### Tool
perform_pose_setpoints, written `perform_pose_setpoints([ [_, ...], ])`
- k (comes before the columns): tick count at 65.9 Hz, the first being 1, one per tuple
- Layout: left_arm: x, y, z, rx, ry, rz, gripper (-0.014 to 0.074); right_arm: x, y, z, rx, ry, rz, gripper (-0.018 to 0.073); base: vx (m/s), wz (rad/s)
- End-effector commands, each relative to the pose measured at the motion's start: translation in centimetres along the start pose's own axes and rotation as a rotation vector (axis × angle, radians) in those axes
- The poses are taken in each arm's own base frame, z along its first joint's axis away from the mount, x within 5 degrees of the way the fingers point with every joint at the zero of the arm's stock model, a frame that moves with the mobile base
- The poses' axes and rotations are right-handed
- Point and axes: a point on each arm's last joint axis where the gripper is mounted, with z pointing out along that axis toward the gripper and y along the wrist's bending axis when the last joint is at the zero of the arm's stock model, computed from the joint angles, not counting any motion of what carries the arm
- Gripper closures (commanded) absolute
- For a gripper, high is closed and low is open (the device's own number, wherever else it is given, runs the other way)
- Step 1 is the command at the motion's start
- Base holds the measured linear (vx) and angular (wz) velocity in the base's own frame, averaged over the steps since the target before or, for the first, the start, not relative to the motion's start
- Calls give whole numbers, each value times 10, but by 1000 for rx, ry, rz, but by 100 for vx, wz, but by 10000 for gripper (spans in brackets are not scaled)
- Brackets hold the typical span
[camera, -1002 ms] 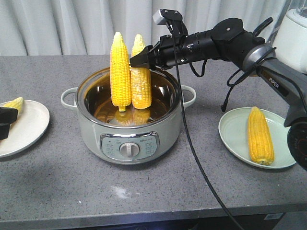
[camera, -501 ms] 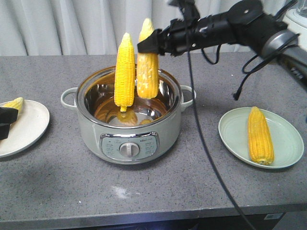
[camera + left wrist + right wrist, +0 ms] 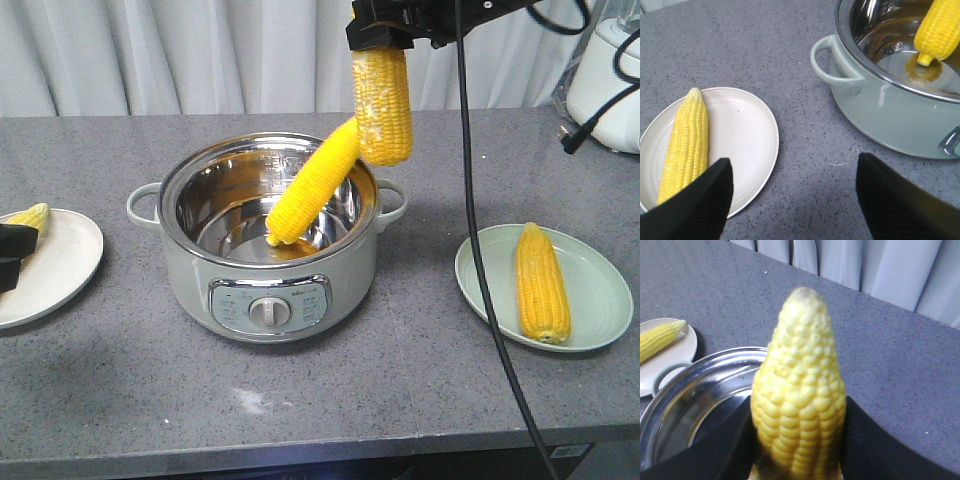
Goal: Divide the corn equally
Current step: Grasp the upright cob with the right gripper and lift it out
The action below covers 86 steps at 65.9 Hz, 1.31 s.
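My right gripper [image 3: 381,42] is shut on a corn cob [image 3: 383,105] with pale patches, which hangs high above the pot's right rim. In the right wrist view that cob [image 3: 800,390] fills the space between the black fingers [image 3: 725,445]. A second cob [image 3: 314,185] leans inside the steel pot [image 3: 190,285], its tip on the right rim. A third cob [image 3: 541,282] lies on the pale green plate [image 3: 600,290]. A fourth cob [image 3: 686,145] lies on the white plate [image 3: 747,135]. My left gripper [image 3: 792,170] hovers open beside that plate, holding nothing.
The pot [image 3: 890,117] has side handles [image 3: 832,62] and a front dial [image 3: 268,312]. A white blender base [image 3: 612,90] stands at the back right. A black cable [image 3: 478,260] hangs from the right arm across the counter. Curtains close off the back.
My right gripper has lifted its cob up out of the pot and rightward. The other cob, upright before, has tipped over to lean against the pot's right rim.
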Motion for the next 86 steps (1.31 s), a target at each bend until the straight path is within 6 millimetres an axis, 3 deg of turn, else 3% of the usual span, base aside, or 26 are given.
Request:
perform_pose_setpoints([
  [1,-12,-1,-10,-3,-99,-5,90,-10,26,-40,63,-106,-58,332,0,0],
  [15,-12,-1,-10,-3,-99,-5,90,27,52,-58,76,-165,-75,332,0,0],
  [36,-12,-1,-10,-3,-99,-6,90,103,64,-96,102,-152,-48,332,0,0],
  [52,-12,-1,-10,-3,-99,-6,90,149,73,-118,99,-125,-37,332,0,0],
  [68,-13,-2,-10,15,-106,-28,90,175,79,-134,99,-137,-40,332,0,0],
  [86,-20,-8,-13,80,-127,36,89,177,83,-148,100,-175,-50,332,0,0],
])
